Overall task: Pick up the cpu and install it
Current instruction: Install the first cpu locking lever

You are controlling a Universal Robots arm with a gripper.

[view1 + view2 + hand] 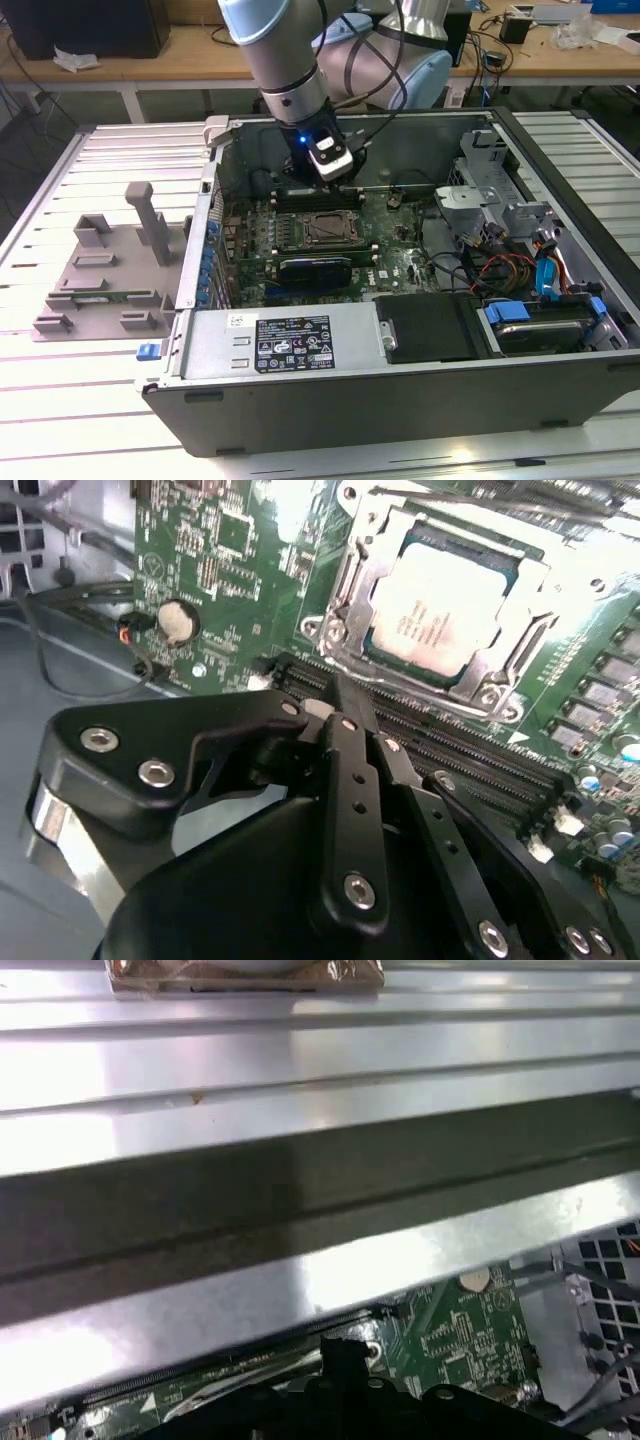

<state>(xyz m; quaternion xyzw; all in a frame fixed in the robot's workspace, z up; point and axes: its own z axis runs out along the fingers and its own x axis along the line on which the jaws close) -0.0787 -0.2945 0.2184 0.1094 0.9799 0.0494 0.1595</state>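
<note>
Your pincer (345,695) had its fingers together, holding nothing, just above the memory slots (470,755). You could see the cpu (440,615), silvery-white and square, seated inside the socket frame (345,590) mid-motherboard (220,540).

First wrist view looked along ribbed, silvery metal slats (300,1070), running as long parallel bands with a dark band (300,1200) between two bright ones. A coppery, foil-like strip (245,974) sat against the far slat. Beyond the nearest slat's edge, the green motherboard (460,1345) showed, with a round silver coin cell (474,1280) on it and small chips around it. Long dark slots (210,1375) ran along the board just beside the slat's edge. Perforated grey case metal (600,1290) stood past the board's end, thin cables (590,1385) crossing it. Black pincer body (345,1395) sat over the board; finger state not readable.
</note>
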